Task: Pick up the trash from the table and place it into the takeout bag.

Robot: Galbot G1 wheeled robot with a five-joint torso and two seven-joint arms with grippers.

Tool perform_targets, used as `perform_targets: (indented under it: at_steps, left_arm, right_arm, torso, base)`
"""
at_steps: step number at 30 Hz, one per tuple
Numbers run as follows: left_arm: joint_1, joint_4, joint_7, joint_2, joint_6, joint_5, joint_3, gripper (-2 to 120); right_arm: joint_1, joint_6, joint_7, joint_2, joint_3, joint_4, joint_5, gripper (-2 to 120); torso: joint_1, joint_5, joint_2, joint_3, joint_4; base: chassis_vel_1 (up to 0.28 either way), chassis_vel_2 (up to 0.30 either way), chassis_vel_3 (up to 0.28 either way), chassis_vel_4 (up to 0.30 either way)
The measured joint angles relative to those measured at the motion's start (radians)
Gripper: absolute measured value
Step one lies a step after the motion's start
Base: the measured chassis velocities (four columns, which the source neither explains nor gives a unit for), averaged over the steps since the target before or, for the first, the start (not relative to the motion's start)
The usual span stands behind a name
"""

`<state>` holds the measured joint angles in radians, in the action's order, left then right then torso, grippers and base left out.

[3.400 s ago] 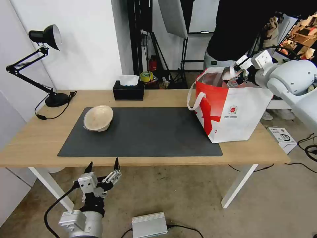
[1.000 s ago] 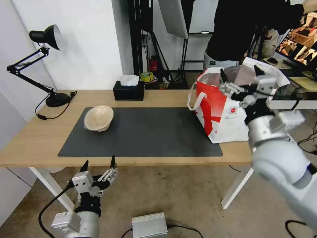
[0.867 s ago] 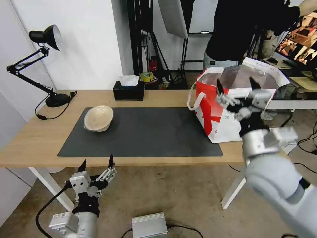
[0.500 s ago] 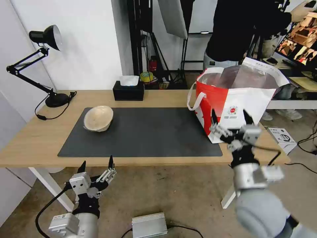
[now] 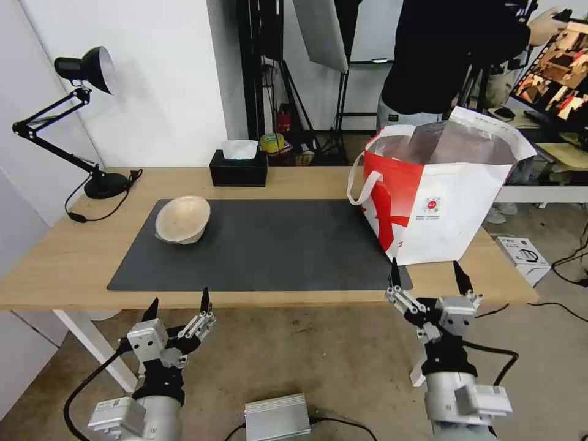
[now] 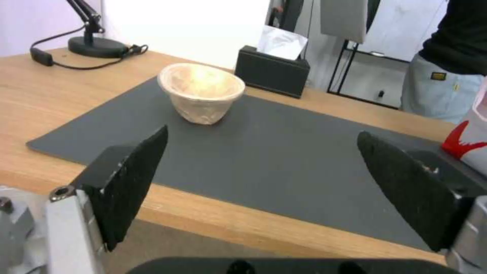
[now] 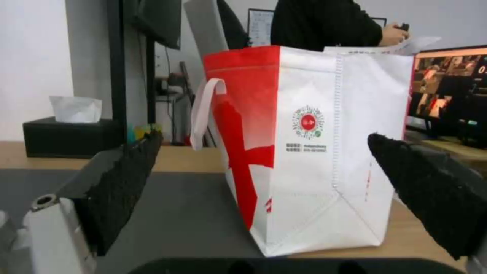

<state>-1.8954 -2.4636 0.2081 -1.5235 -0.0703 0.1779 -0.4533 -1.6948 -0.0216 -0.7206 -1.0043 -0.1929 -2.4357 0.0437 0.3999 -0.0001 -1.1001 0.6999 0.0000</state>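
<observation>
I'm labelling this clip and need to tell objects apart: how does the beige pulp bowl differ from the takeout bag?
The beige pulp bowl is small, round and plain tan; the takeout bag is large, boxy, red and white with loop handles and a round logo. The bowl sits at the dark mat's left end, the bag at its right end. Both stand open-topped on the table, untouched by either gripper.
</observation>
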Motion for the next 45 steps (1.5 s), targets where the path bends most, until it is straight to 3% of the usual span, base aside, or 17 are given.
perform_targets:
  at_steps: [45]
  left_arm:
    - [0.002,0.002,0.000,0.004,0.003,0.002,-0.001,100]
  right_arm:
    - [-0.123,0.056,-0.016,0.023,0.044,-0.004,-0.026,100]
  torso:
    - [0.000,0.0000,0.000,0.000,0.0000]
  base:
    - [0.000,0.000,0.000,0.000]
